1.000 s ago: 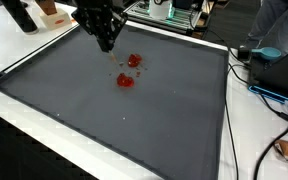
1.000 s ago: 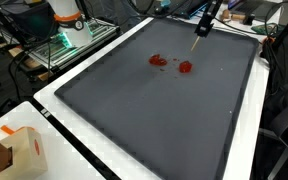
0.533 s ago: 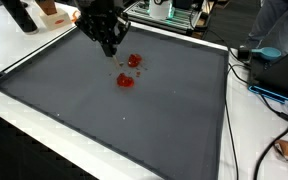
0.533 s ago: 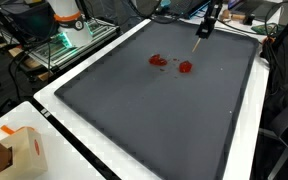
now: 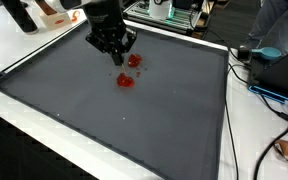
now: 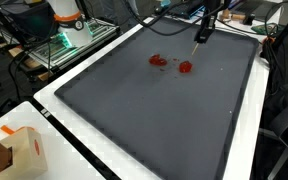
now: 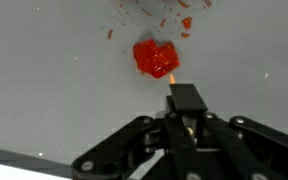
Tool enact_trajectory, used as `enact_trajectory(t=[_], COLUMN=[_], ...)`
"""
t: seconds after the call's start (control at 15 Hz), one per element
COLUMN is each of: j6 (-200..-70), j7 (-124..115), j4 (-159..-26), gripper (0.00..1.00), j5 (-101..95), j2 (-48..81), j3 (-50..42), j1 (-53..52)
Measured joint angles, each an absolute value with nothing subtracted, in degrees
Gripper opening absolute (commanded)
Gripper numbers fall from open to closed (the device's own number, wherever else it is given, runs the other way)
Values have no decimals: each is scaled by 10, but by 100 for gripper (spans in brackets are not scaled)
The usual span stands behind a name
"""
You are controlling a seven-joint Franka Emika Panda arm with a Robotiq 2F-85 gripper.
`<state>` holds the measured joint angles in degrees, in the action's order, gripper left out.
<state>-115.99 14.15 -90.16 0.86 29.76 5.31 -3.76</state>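
Hand [image 7: 184,92] hovers — red piece [image 7: 156,57] just ahead, apart.

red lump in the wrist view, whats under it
The lump lies on the gray mat, with red crumbs scattered beyond it. The spot right beneath the lump is covered by it.
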Motion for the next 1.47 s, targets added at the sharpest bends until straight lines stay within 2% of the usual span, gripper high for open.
enact_trajectory(t=[1.47], j6=[-1271], j7=[146], j4=[-982], gripper=[3], j5=[-33], j2=[289], j3=[46], j1=[-36])
